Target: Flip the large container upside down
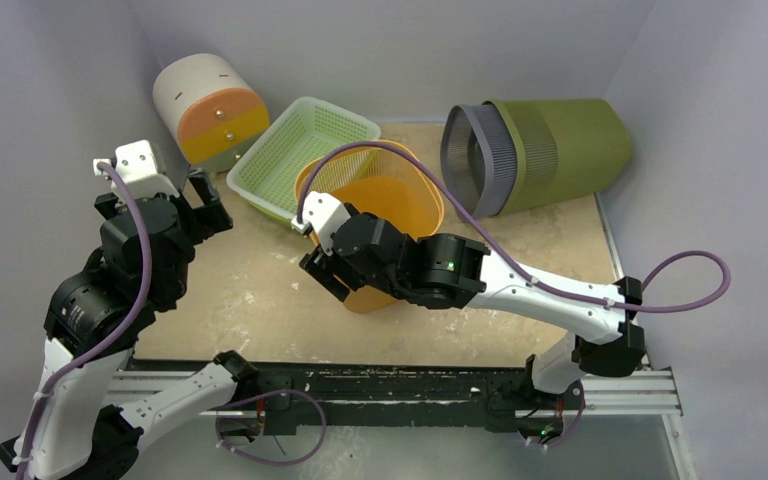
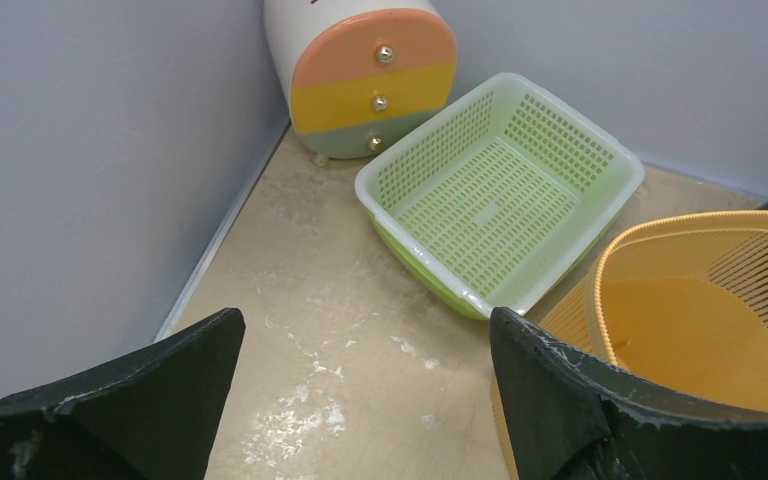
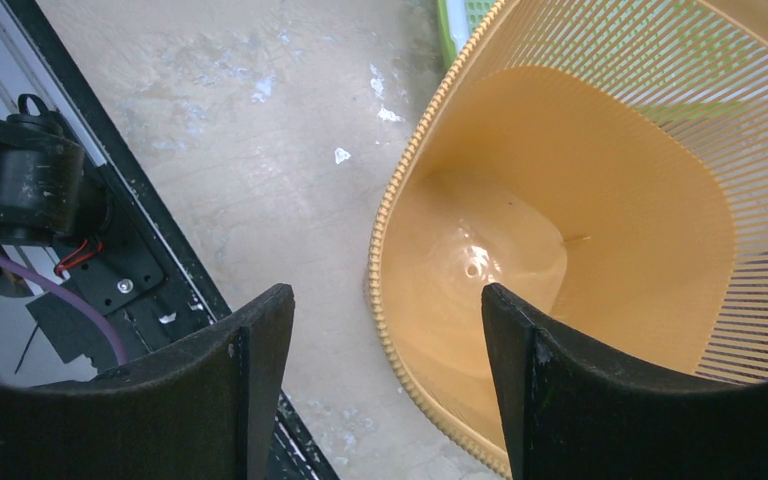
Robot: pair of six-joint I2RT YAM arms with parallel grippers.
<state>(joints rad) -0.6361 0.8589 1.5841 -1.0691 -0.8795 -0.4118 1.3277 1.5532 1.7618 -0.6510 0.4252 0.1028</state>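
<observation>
Right jaws: parted and grasping nothing. The near rim of the orange basket [image 3: 600, 190] passes between them, one finger outside the wall and one inside, and neither seems to touch it.
Left jaws: released wide and empty, to the left of the orange basket, over the bare desk [image 1: 250, 300].
Task's thing: the orange basket, in my judgement, because the right jaws are set at its rim (the olive bin is bigger, so I am not fully sure). It sits mid-desk with its mouth up.
Done: nothing of the turning; the bottom is down.
Remaining: to clench on the rim, lift, turn the basket over and set it mouth down.
Green basket [image 1: 305, 150]: just behind-left of the orange basket, perhaps touching it.
Drawer chest [image 1: 215, 105]: farther behind-left of the orange basket, beyond the green one.
Olive bin [image 1: 560, 150]: behind-right of the orange basket, apart, lying on its side.
Count: two pairs of jaws, one orange basket, one green basket, one olive bin, one drawer chest with three drawers.
</observation>
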